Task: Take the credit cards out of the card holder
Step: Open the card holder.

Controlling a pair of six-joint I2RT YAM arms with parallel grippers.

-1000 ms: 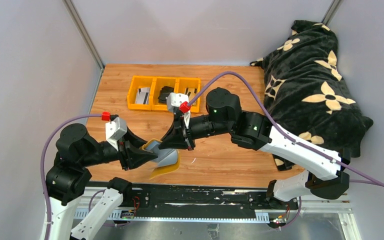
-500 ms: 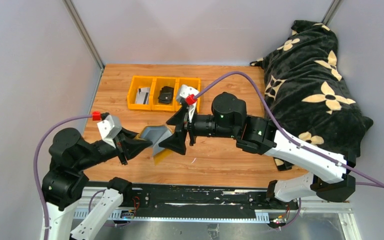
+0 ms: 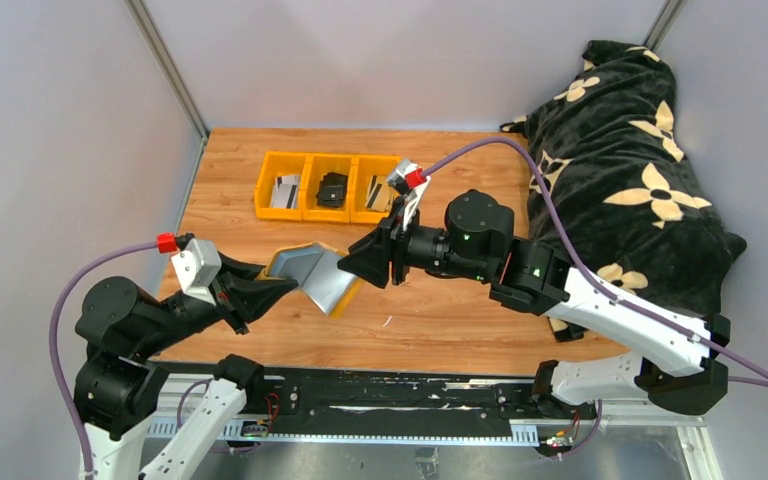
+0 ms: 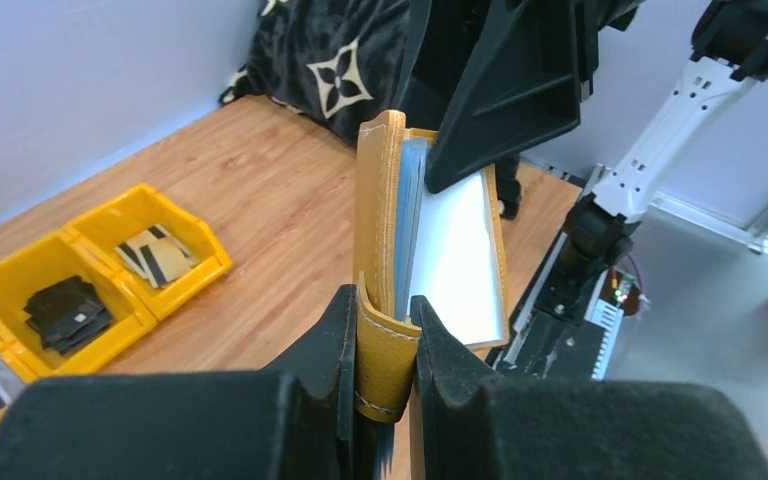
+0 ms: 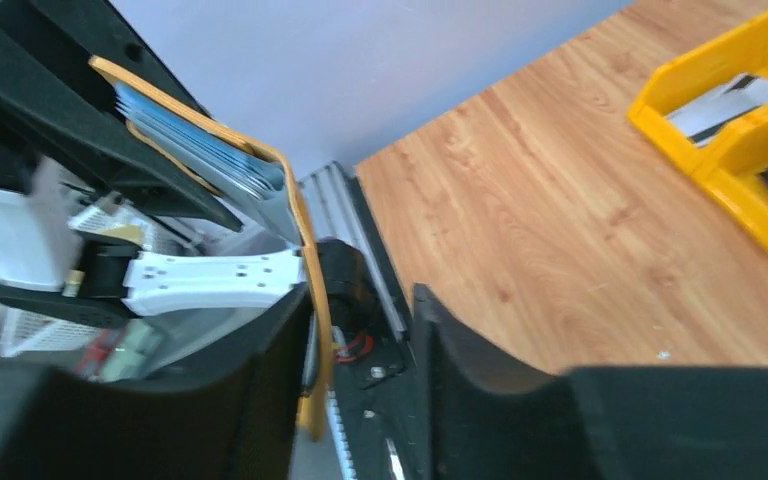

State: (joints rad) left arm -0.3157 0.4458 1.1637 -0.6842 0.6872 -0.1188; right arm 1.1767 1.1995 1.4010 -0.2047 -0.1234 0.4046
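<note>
My left hand (image 4: 382,305) is clenched on the card holder (image 4: 378,200) at its lower end, by the fold. It holds the holder clear of the table (image 3: 440,320), spread like a book at the centre of the top view. My right hand (image 5: 360,295) has its jaws apart. The free yellow flap runs between them, close to one finger, and I see nothing pinched.

The holder looks light and soft. Its flap bows in the right wrist view, so I expect it to bend and twist if I pull against it. That is why I keep the firm grip near the fold, where it is thickest.

Thin blue-grey edges sit stacked inside, at the upper left of the right wrist view. I take them for the credit cards (image 5: 210,150), though I cannot tell them from pocket lining. Such cards should be stiff, slick and snug in their slots. I judge the best hold is on an exposed edge, pinched flat and drawn straight along the pocket.

Beyond, at the top of the table, the yellow bins (image 3: 306,195) hold striped cards (image 3: 282,190).
</note>
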